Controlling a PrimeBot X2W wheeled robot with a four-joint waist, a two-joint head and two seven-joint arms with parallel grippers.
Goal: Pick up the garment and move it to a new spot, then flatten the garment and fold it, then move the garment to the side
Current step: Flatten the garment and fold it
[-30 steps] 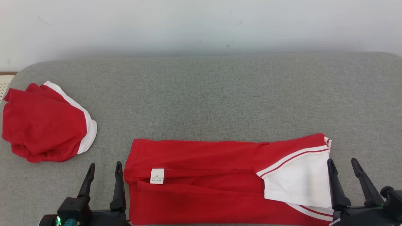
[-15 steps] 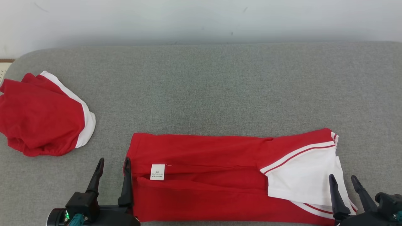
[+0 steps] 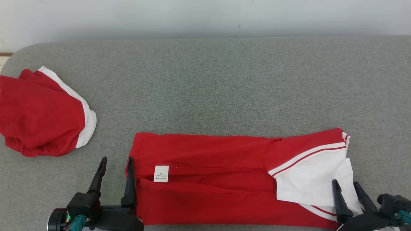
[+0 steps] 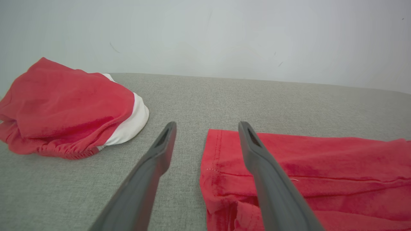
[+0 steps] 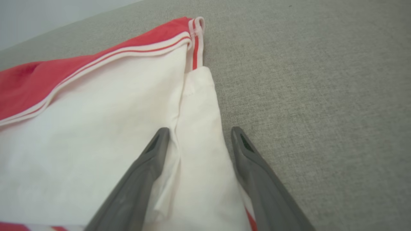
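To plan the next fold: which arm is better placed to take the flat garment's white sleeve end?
Right. Its open jaws straddle the white sleeve at its edge; the left arm's jaws stand at the red hem, the opposite end.

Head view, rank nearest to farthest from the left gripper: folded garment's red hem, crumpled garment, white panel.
1. Red hem: right beside the left gripper, at its inner finger.
2. Crumpled garment: up and to the left.
3. White panel: far right end.
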